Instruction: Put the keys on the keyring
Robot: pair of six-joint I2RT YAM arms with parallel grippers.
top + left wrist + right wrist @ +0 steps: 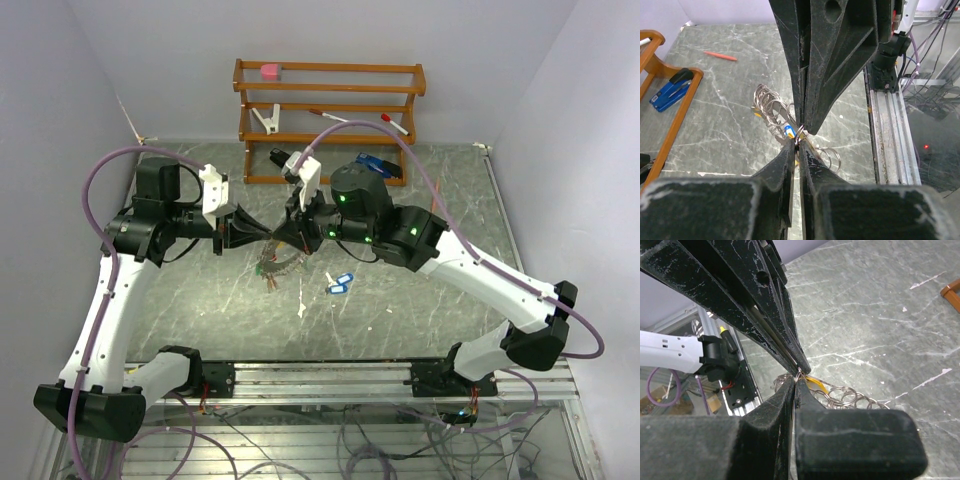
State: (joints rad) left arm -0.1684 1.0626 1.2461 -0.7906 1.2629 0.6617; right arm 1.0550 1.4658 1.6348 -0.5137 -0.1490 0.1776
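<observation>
As they meet tip to tip, the left hand and right hand are each clamped shut on the keyring, held above the worktop with tagged keys dangling beneath. Two blue-tagged keys are seen lying nearby, so threading is judged unfinished.
</observation>
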